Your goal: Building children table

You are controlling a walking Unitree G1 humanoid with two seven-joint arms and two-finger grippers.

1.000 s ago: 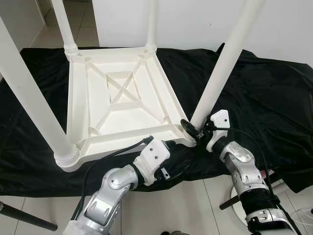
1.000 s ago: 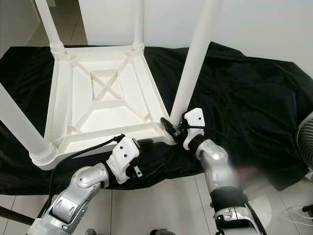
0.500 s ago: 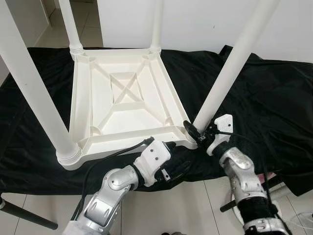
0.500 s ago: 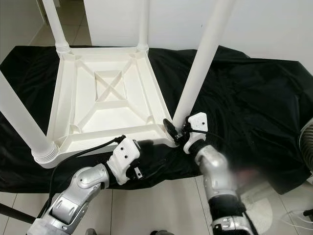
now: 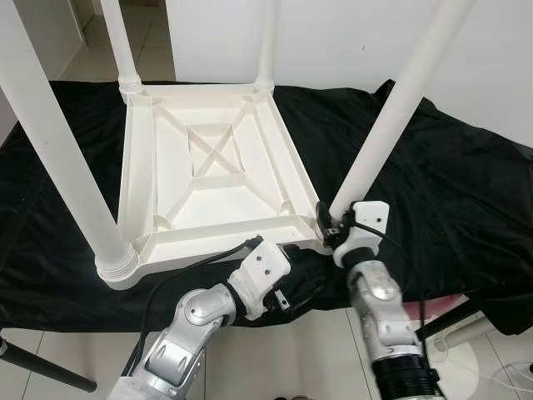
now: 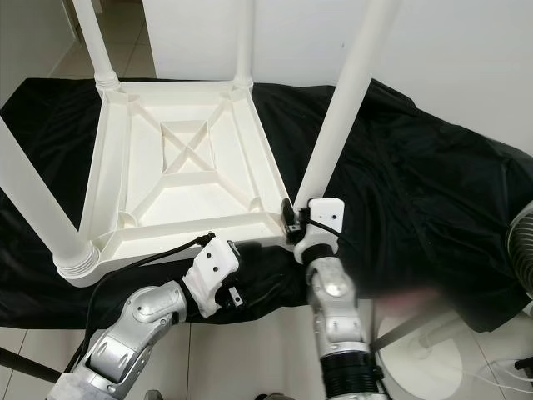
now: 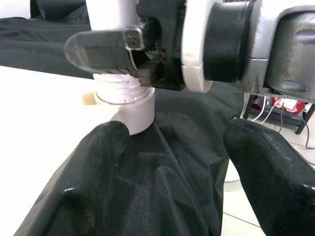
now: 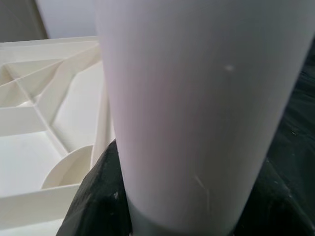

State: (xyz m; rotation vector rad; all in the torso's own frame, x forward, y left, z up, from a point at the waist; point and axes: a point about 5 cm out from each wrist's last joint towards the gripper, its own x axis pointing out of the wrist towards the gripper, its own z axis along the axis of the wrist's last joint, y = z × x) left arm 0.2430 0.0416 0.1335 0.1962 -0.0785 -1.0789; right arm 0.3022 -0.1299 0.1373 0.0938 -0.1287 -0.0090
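A bench draped in a wrinkled black cloth [image 5: 466, 192] spans the scene from left to right, its near edge hanging over pale floor tiles [image 5: 275, 350]. On the cloth's left half lies an upturned white table top [image 5: 208, 179], its ribbed underside facing up.

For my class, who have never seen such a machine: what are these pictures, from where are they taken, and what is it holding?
A two-armed humanoid robot is assembling a white children's table, which lies upside down on a black cloth. Two pictures come from cameras in its head, looking down; two come from its wrists, looking along each pincer's black fingers. The right pincer grips the base of the near right leg, which fills its wrist picture. The left pincer is open, holding nothing, by the table's near edge.
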